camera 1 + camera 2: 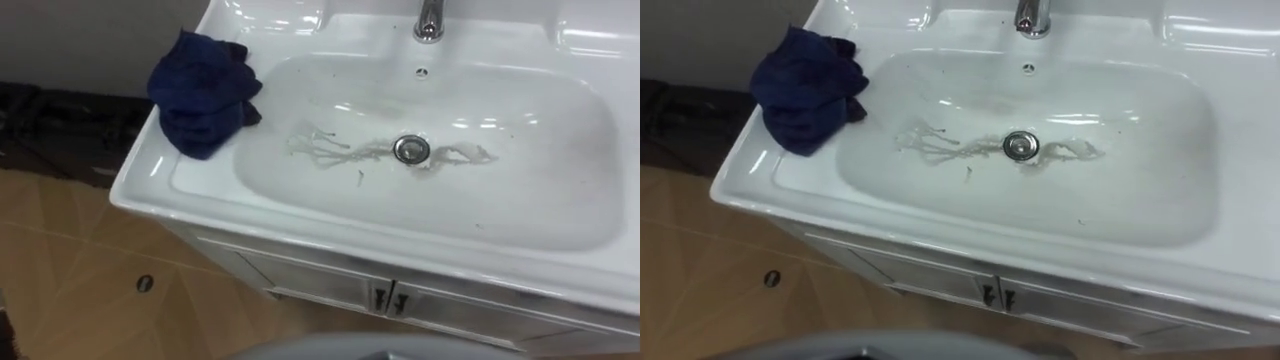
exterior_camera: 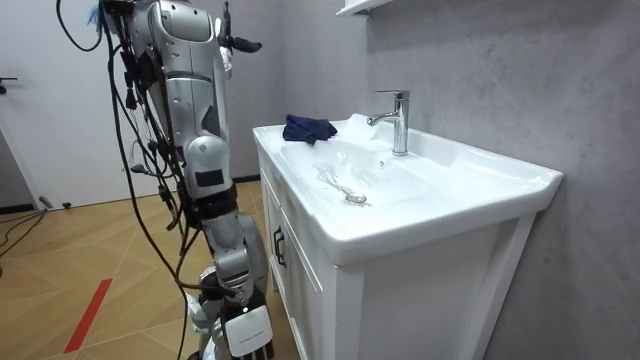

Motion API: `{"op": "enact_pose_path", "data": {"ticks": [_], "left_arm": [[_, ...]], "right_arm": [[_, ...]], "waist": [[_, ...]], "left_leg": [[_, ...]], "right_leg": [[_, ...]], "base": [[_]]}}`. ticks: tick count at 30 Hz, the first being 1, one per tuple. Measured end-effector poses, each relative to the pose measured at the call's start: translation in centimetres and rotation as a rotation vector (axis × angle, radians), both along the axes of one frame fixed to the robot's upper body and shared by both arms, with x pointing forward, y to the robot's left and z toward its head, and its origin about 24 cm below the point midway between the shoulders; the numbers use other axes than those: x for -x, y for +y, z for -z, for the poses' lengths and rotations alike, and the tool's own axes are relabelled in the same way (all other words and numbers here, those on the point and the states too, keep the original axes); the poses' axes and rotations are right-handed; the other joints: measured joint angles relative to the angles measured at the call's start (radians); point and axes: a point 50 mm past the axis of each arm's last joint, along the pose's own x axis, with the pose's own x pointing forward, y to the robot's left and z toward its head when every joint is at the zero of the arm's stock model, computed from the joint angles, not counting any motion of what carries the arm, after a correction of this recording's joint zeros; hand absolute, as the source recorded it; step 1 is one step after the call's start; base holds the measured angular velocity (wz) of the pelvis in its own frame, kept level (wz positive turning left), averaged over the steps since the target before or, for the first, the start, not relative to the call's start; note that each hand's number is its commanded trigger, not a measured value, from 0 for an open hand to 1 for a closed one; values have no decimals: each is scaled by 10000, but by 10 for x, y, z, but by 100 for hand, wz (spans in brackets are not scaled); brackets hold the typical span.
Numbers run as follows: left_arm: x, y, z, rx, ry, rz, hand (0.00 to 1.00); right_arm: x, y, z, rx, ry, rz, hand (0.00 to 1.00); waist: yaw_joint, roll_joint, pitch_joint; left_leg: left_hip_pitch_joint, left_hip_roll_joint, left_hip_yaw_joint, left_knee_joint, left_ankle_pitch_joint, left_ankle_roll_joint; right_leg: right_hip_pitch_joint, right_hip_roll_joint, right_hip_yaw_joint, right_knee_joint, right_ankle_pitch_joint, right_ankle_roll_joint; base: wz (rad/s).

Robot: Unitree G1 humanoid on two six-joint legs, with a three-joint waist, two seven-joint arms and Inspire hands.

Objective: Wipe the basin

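Cabinet doors (image 1: 330,285) under the front rim, two small dark handles (image 1: 388,298) side by side at the centre seam. Above them the white basin (image 1: 150,185): long axis runs left to right across the eye views, with the bowl a rounded rectangle along the same line. Faucet (image 1: 430,20) stands at the far rim, mid-length, with the overflow hole (image 1: 422,72) just below it. Drain (image 1: 411,149) sits at the bowl's centre. Pale streaks (image 1: 330,148) lie along the bowl floor to both sides of the drain, following the long axis.

Dark blue cloth (image 1: 203,92) is crumpled on the left rim, near the far corner. Its right edge hangs over the bowl's slope. No clear direction, though it is a little longer far-to-near.

Room view: the robot stands upright at the front of the vanity. Right hand (image 2: 246,330) hangs low beside the cabinet, apart from the cloth. Its fingers are cut off by the lower edge, so I cannot tell their state.
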Motion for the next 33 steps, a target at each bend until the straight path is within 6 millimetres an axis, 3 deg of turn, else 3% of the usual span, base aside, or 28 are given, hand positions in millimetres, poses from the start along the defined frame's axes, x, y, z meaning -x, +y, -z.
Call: {"op": "enact_pose_path", "data": {"ticks": [8,18,27,29,33], "left_arm": [[-21,-14,44,727,2280,1290,0],[-39,-44,53,-53,3427,2646,0],[-45,-51,55,-317,3853,3196,0],[-46,-51,60,-242,4151,3329,0],[-47,-50,70,-52,4671,3425,0]], "right_arm": [[0,5,1,-563,98,-195,0],[-17,6,2,-926,-112,-447,0],[-22,6,2,-1000,-108,-742,0],[-21,7,2,-1045,-91,-735,0],[-21,8,2,-1084,-92,-730,0]], "waist": [[-470,-68,7],[-941,-74,-11],[-1082,-92,14],[-1088,-146,38],[-1117,-177,8]], "left_leg": [[133,23,239,-36,0,-1],[28,86,427,-64,0,-1],[230,189,688,-242,21,-30],[264,188,697,-239,22,-29],[226,189,685,-209,21,-29]], "right_leg": [[18,41,240,1,19,-28],[-175,77,431,8,70,-33],[-140,161,604,7,144,-89],[-111,158,600,10,146,-90],[-126,161,589,8,166,-94]], "base": [[-10],[-4],[-8],[0],[0]]}}
